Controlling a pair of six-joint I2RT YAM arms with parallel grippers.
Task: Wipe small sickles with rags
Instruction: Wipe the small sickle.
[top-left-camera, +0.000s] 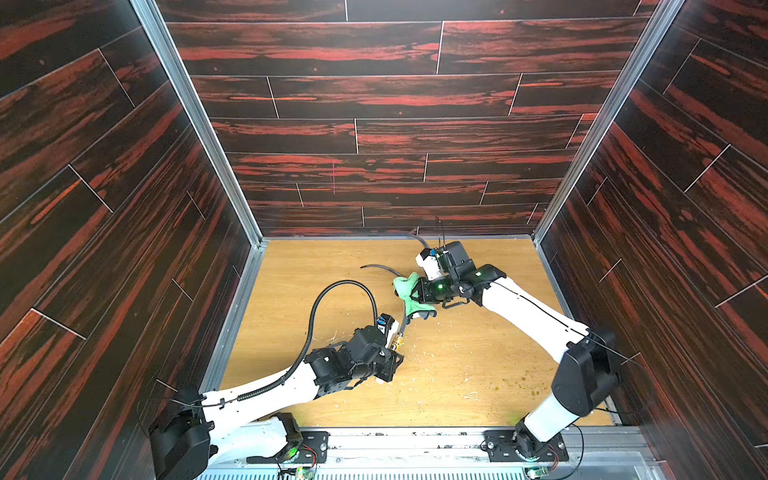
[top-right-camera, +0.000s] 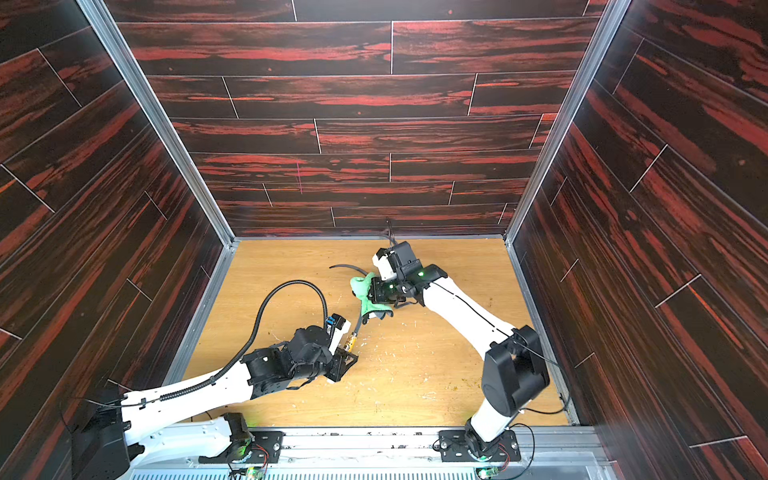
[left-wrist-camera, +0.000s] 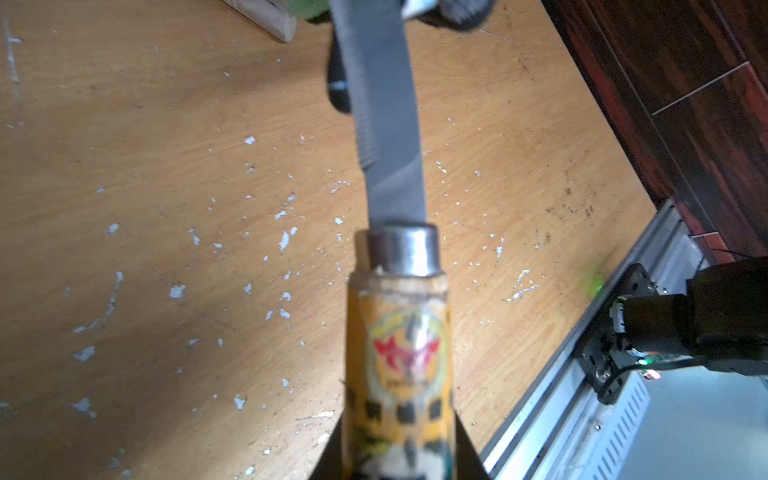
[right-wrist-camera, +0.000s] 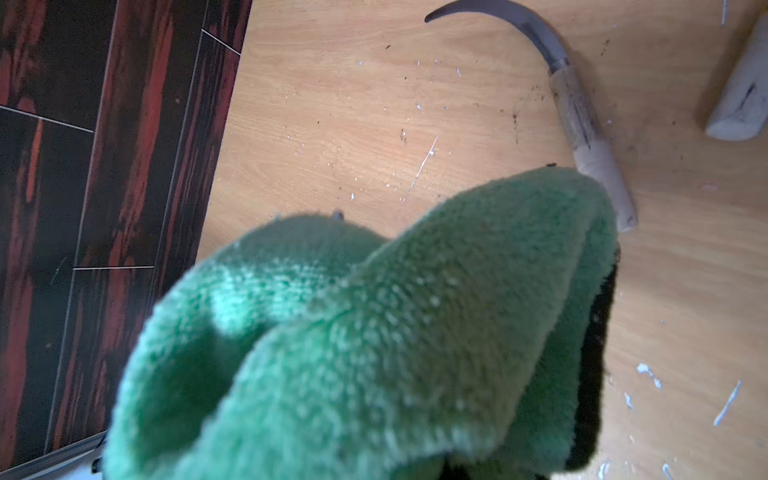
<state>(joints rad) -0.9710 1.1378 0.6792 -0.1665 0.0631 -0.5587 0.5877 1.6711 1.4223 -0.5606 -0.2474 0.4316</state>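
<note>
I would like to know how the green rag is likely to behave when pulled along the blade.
Probably floppy: the green rag bunches in soft folds. Likely light, and its fluffy pile should drag rather than slip.

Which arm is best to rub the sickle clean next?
Right. The right gripper is shut on the rag, right at the blade of the sickle. The left gripper is shut on that sickle's handle, so it can only hold it steady.

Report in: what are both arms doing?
Left gripper shut on labelled sickle. Right gripper shut on green rag at its blade. Another sickle lies nearby.
</note>
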